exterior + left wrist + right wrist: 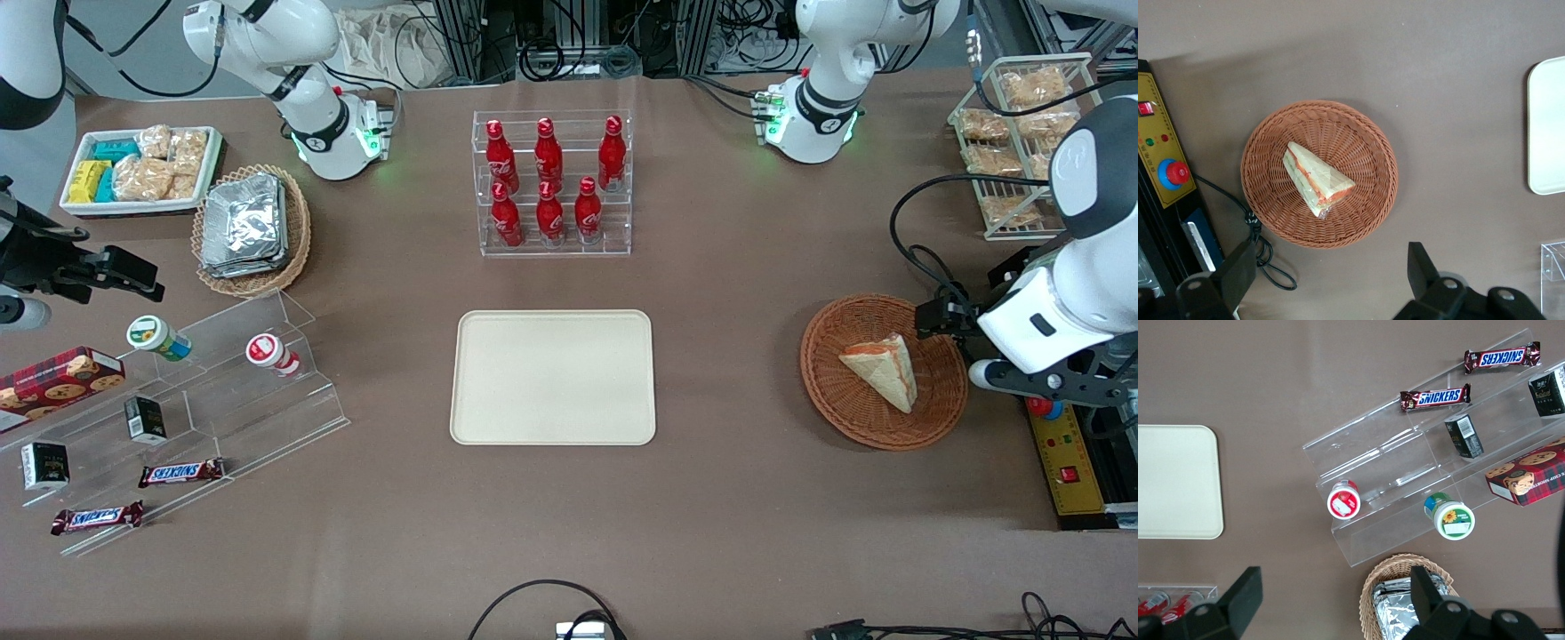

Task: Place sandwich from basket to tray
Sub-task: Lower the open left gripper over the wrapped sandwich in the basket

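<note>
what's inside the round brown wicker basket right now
One sandwich lies in the basket, a wedge with its red-orange filling edge showing. The weave under it is covered. The left end effector hangs open above the table beside the basket, touching nothing.

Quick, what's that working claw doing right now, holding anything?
Left gripper: open, empty, above the basket; the sandwich lies in it.

Front view: high, looking down over whole table [729, 498]. Left wrist camera: above basket [1319, 173], pointing straight down with the gripper [1331, 273]. Both views share tray [553, 376].
</note>
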